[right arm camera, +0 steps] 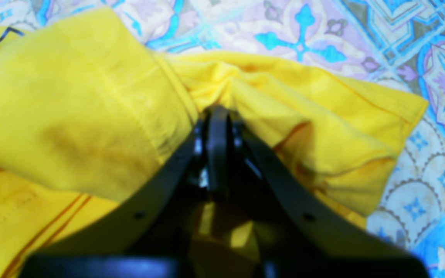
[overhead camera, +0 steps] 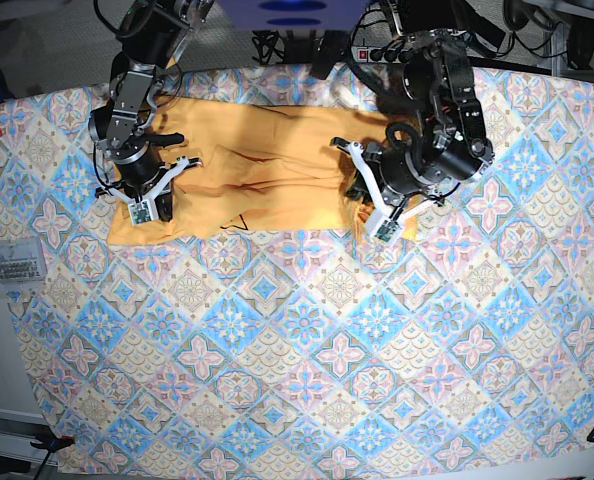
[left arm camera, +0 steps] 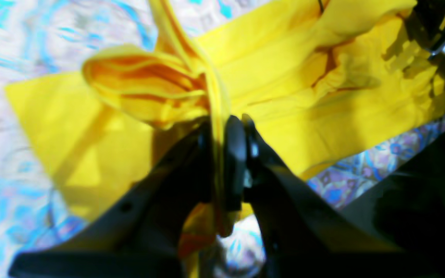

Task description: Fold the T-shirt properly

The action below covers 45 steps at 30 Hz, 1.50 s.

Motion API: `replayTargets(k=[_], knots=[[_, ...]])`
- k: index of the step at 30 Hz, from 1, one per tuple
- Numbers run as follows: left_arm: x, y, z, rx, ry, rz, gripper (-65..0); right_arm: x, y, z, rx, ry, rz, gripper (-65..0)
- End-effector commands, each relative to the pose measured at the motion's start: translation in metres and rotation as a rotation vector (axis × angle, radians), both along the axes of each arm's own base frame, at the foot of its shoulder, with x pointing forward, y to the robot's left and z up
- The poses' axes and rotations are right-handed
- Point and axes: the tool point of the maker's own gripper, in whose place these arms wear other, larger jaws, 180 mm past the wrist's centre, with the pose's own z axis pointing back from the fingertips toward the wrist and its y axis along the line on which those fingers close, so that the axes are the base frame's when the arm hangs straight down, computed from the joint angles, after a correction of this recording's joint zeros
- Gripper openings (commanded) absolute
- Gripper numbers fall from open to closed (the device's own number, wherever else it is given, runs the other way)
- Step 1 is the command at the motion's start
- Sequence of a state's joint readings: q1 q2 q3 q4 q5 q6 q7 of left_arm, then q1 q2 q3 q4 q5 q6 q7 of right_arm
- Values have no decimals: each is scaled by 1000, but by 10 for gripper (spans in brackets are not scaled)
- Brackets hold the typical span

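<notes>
Tablecloth (overhead camera: 307, 340): blue-pink patterned, covers the whole work surface.
T-shirt (overhead camera: 262, 165): yellow-orange, lies spread crosswise near the far edge of the tablecloth, between the two arms; wrinkled at centre.
Left gripper (left arm camera: 228, 131): at the shirt's end on the base view's right; jaws clamped on a raised fold of the T-shirt.
Right gripper (right arm camera: 216, 116): at the opposite end; jaws pressed together, tips buried in bunched T-shirt cloth.
</notes>
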<state>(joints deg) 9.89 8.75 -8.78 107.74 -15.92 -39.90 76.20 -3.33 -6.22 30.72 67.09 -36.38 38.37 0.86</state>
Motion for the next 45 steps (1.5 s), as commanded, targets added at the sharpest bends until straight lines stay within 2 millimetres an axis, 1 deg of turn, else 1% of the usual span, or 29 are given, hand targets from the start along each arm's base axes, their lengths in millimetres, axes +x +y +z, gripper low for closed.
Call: replayTargets(k=[1,3,7,9,11,16,19,21,22,23,26,28,29,34,35,36,39,43,45], knots=[[6,-8,5,-35,-27,-6,-650,-41,1,-34,-60,214,52,-650],[4,-14,-3,-60,-10,-10,-650,-44,1,-36,-60,218,52,-650],[9,-26,-16,-122,3,-4,-650,-47,1,-36,-60,222,52,-650],[7,-40,-23,-149,21,-33,-650,-47,1,-36,-60,222,52,-650],[5,-50,-28,-167,30,-51,-650,-48,1,-37,-60,223,52,-650],[11,-53,-26,-176,5,-52,-650,-48,1,-37,-59,223,51,-650],[10,-54,-30,-177,20,-53,-650,-48,1,-37,-59,223,51,-650],[10,-53,-30,-176,22,-52,-650,-48,1,-37,-59,223,51,-650],[10,-54,-30,-177,22,-52,-631,-48,1,-37,-59,223,51,-650],[10,-51,-31,-172,22,-53,-600,-48,1,-37,-59,223,51,-650],[10,-51,-30,-177,19,-52,-483,-48,1,-37,-59,223,51,-650],[11,-52,-29,-182,16,-51,-437,-48,1,-37,-59,223,51,-650],[11,-52,-28,-181,14,-51,-426,-48,1,-37,-59,223,51,-650],[11,-52,-28,-182,14,-53,-422,-48,1,-37,-59,223,51,-650],[13,-52,-25,-181,5,-53,-422,-48,1,-37,-59,223,51,-650],[14,-50,-23,-176,-4,-52,-422,-48,1,-37,-59,223,51,-650],[13,-32,-19,-123,-7,-70,-423,-48,0,-36,-60,222,51,-650],[16,-23,-1,-192,-38,-78,-423,-48,1,-37,-59,223,51,-650],[16,-18,3,-222,-42,-83,-423,-48,1,-37,-59,223,51,-650]])
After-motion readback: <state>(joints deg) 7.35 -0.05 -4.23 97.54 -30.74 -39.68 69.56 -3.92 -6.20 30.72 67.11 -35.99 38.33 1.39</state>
